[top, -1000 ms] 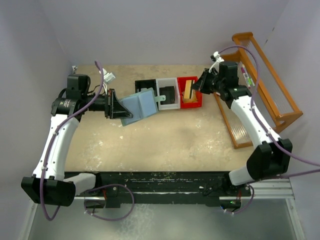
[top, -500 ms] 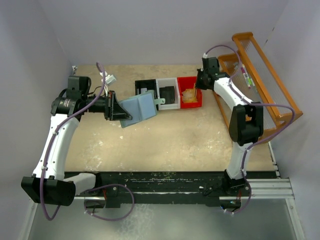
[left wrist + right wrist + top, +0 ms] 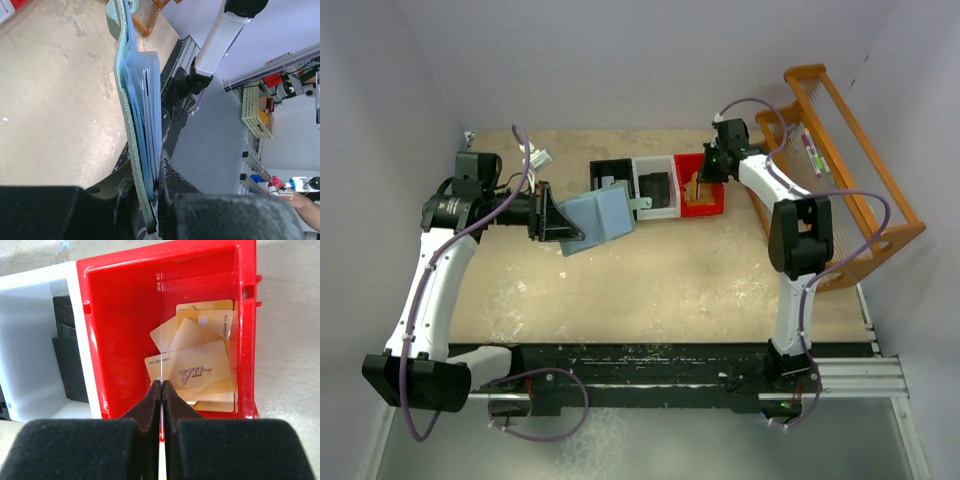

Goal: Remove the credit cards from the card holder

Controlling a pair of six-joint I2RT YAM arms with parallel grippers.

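Note:
My left gripper (image 3: pixel 555 220) holds the card holder (image 3: pixel 600 218), a pale blue-green folding wallet, above the table left of the bins. In the left wrist view the card holder (image 3: pixel 142 115) runs edge-on up from the shut jaws of the left gripper (image 3: pixel 155 185), its blue inner pockets showing. My right gripper (image 3: pixel 706 172) hangs over the red bin (image 3: pixel 716 208). It is shut on one credit card (image 3: pixel 161 335), seen edge-on as a thin pale line rising from the right gripper (image 3: pixel 162 385). Several tan-orange credit cards (image 3: pixel 205 370) lie in the red bin (image 3: pixel 120 315).
A white bin (image 3: pixel 656 211) with a dark object and a black bin (image 3: pixel 610 165) stand in a row left of the red one. An orange wooden rack (image 3: pixel 850 160) leans along the right side. The white bin (image 3: pixel 30 285) borders the red one.
The right arm has folded up and swung its gripper left and down over the red bin, the card still held. The left arm and the card holder have stayed put.

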